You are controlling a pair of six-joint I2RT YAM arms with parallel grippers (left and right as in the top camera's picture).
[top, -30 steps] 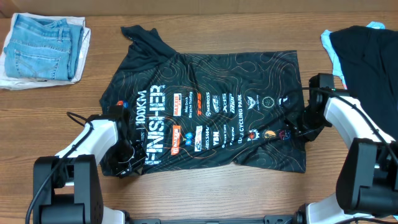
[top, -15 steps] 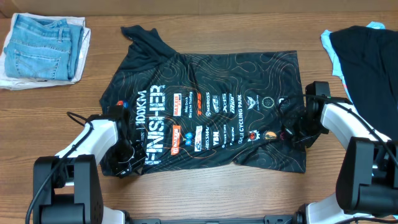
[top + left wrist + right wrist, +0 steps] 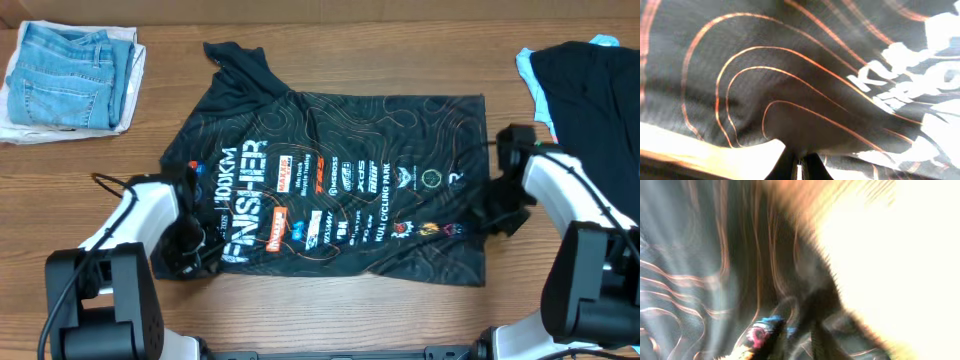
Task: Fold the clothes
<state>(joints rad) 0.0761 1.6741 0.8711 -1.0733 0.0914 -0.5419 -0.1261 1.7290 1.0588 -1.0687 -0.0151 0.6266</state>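
The black sports shirt [image 3: 340,180] with orange contour lines and white FINISHER lettering lies spread on the table, stretched between both arms. My left gripper [image 3: 188,250] is shut on the shirt's left edge by the lettering; in the left wrist view the fingers [image 3: 799,169] pinch a raised fold of black fabric [image 3: 790,90]. My right gripper [image 3: 492,218] is partly open at the shirt's right hem; the right wrist view is blurred, with its fingers [image 3: 799,337] at the cloth [image 3: 715,265].
Folded light-blue jeans [image 3: 68,72] on white cloth lie at the far left corner. A dark garment over a light-blue one [image 3: 590,85] lies at the far right. Bare wooden table [image 3: 330,310] runs along the front.
The left gripper has pulled outward with the shirt. The fabric is flatter and wider, its front edge straighter, and the lettering has shifted left.
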